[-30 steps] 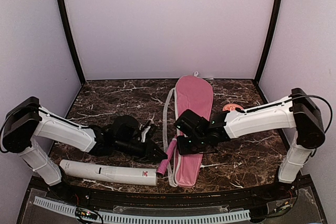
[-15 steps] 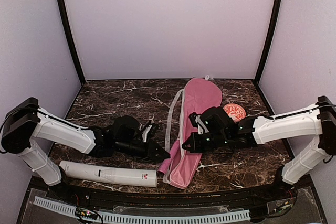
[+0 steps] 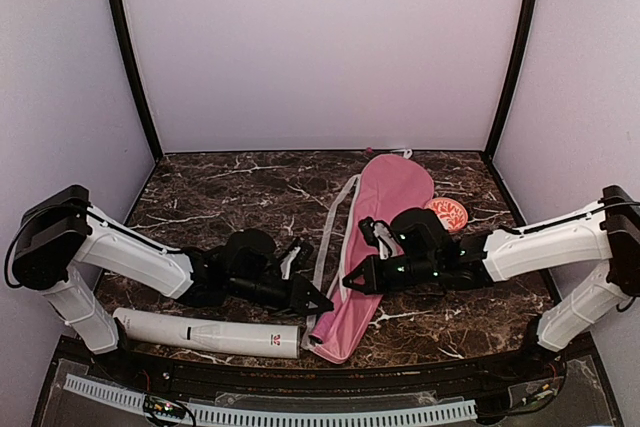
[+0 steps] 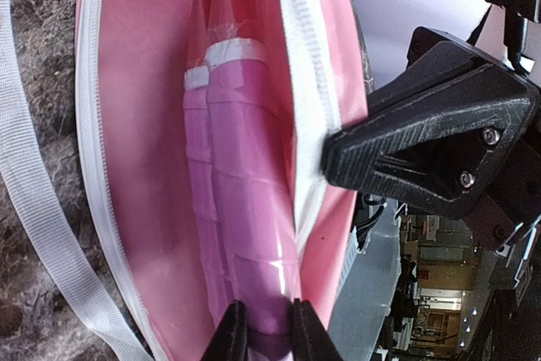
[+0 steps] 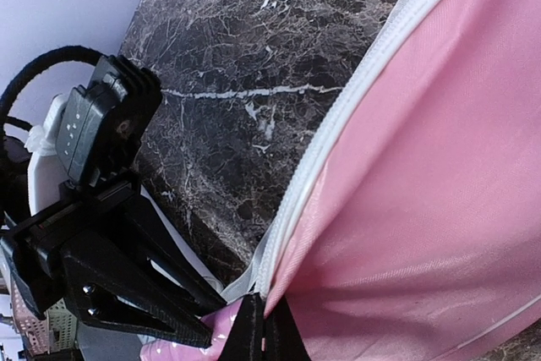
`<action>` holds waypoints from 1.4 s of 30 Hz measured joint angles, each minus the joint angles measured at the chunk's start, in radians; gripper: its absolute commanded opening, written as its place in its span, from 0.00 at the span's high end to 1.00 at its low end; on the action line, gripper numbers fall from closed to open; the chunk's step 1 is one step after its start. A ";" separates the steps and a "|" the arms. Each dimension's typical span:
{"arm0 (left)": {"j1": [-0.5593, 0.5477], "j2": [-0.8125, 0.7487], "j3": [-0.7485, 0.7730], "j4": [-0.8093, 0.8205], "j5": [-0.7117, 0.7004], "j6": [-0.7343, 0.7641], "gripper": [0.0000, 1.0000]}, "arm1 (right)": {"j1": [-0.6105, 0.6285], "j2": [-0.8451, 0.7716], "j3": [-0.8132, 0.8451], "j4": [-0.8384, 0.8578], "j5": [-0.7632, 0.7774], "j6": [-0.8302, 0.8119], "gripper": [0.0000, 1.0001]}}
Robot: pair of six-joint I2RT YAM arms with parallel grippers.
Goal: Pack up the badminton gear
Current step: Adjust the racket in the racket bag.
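– Two handles (image 4: 241, 209), pink, side by side inside the bag (image 3: 385, 217)?
– Yes, they lie lengthwise in its open mouth, with thin shafts running deeper in.
– And the left gripper (image 4: 259, 331)?
– Nearly closed, its fingers pinching the butt of the nearer handle.
– Right gripper (image 5: 262, 319)?
– Clamped tight on the bag's zipper edge, holding that flap up beside the handles.
– Where does the bag sit?
– On the table (image 3: 220, 197), centre-right and slanting, with the wide end toward the back wall and the narrow end near the front edge. Its white strap (image 3: 325, 237) runs along its left side.
– The tube (image 3: 205, 332)?
– It lies flat at the front left, near the bag's narrow end. A red disc (image 3: 447, 213) rests by the bag's right side.
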 measured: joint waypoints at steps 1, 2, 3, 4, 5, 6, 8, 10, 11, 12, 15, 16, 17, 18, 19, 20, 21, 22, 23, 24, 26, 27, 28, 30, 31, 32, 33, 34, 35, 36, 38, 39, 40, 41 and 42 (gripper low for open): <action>0.000 0.000 0.000 -0.001 -0.002 0.001 1.00 | -0.002 -0.004 -0.008 0.011 -0.003 0.000 1.00; -0.001 0.000 0.000 -0.002 -0.005 0.002 1.00 | -0.004 -0.013 -0.020 0.019 -0.007 0.000 1.00; -0.002 -0.001 0.000 -0.003 -0.011 0.004 1.00 | -0.008 -0.022 -0.029 0.024 -0.011 -0.002 1.00; -0.003 -0.003 0.000 -0.008 -0.018 0.006 1.00 | -0.013 -0.032 -0.037 0.025 -0.017 -0.004 1.00; -0.003 -0.005 0.000 -0.014 -0.027 0.012 1.00 | -0.018 -0.042 -0.047 0.029 -0.022 -0.007 1.00; -0.003 -0.008 0.000 -0.019 -0.041 0.019 1.00 | -0.023 -0.049 -0.054 0.030 -0.023 -0.010 1.00; -0.003 -0.011 0.000 -0.024 -0.061 0.033 1.00 | -0.030 -0.061 -0.067 0.026 -0.022 -0.015 1.00; -0.003 -0.010 0.000 -0.027 -0.074 0.048 1.00 | -0.032 -0.066 -0.072 0.014 -0.021 -0.022 1.00; -0.003 -0.006 0.000 -0.026 -0.074 0.053 1.00 | -0.032 -0.066 -0.074 0.007 -0.020 -0.026 1.00; -0.003 0.003 0.000 -0.018 -0.072 0.059 1.00 | -0.032 -0.066 -0.076 0.003 -0.020 -0.029 1.00; -0.006 0.044 0.003 0.001 -0.068 0.076 1.00 | -0.034 -0.065 -0.082 0.002 -0.022 -0.029 1.00; -0.009 0.060 0.007 0.003 -0.068 0.082 1.00 | -0.035 -0.065 -0.084 0.006 -0.024 -0.029 1.00; -0.013 0.075 0.012 0.007 -0.069 0.092 1.00 | -0.036 -0.063 -0.085 0.012 -0.026 -0.029 1.00; -0.017 0.085 0.017 0.008 -0.072 0.101 1.00 | -0.036 -0.060 -0.086 0.018 -0.027 -0.029 1.00; -0.020 0.091 0.021 0.008 -0.074 0.109 1.00 | -0.037 -0.056 -0.089 0.025 -0.031 -0.027 1.00; -0.023 0.096 0.025 0.008 -0.076 0.118 1.00 | -0.037 -0.053 -0.092 0.031 -0.033 -0.026 1.00; -0.026 0.098 0.028 0.009 -0.077 0.123 1.00 | -0.037 -0.049 -0.094 0.039 -0.035 -0.024 1.00; -0.027 0.098 0.029 0.010 -0.078 0.127 1.00 | -0.037 -0.046 -0.096 0.043 -0.037 -0.024 1.00; -0.028 0.099 0.030 0.011 -0.078 0.130 1.00 | -0.037 -0.043 -0.099 0.049 -0.039 -0.022 1.00; -0.029 0.101 0.031 0.013 -0.078 0.134 1.00 | -0.038 -0.041 -0.100 0.051 -0.040 -0.021 1.00; -0.033 0.108 0.038 0.013 -0.080 0.137 1.00 | -0.038 -0.035 -0.100 0.060 -0.042 -0.019 1.00; -0.036 0.114 0.044 0.012 -0.080 0.140 1.00 | -0.039 -0.033 -0.100 0.062 -0.042 -0.018 1.00; -0.039 0.120 0.051 0.013 -0.080 0.141 1.00 | -0.040 -0.031 -0.102 0.066 -0.042 -0.016 1.00; -0.045 0.138 0.066 0.013 -0.080 0.143 1.00 | -0.043 -0.028 -0.112 0.081 -0.047 -0.008 1.00; -0.047 0.148 0.070 0.014 -0.081 0.143 1.00 | -0.043 -0.027 -0.117 0.089 -0.048 -0.004 1.00; -0.048 0.154 0.073 0.014 -0.080 0.144 1.00 | -0.043 -0.027 -0.122 0.096 -0.049 0.000 1.00; -0.048 0.159 0.075 0.014 -0.080 0.144 1.00 | -0.043 -0.027 -0.130 0.108 -0.052 0.006 1.00; -0.049 0.166 0.079 0.014 -0.078 0.145 1.00 | -0.044 -0.027 -0.140 0.127 -0.054 0.014 1.00; -0.050 0.169 0.080 0.014 -0.077 0.145 1.00 | -0.044 -0.027 -0.145 0.137 -0.055 0.019 1.00; -0.051 0.172 0.082 0.014 -0.076 0.145 1.00 | -0.044 -0.027 -0.154 0.152 -0.056 0.022 1.00; -0.054 0.175 0.087 0.014 -0.076 0.145 1.00 | -0.044 -0.027 -0.163 0.164 -0.056 0.025 1.00; -0.055 0.175 0.089 0.013 -0.076 0.145 1.00 | -0.044 -0.027 -0.164 0.164 -0.055 0.025 0.95; -0.055 0.175 0.090 0.013 -0.076 0.145 1.00 | -0.044 -0.028 -0.164 0.160 -0.050 0.024 0.88; -0.055 0.175 0.091 0.013 -0.076 0.145 1.00 | -0.044 -0.029 -0.163 0.154 -0.046 0.023 0.79; -0.055 0.176 0.092 0.016 -0.078 0.145 1.00 | -0.043 -0.032 -0.160 0.134 -0.042 0.013 0.72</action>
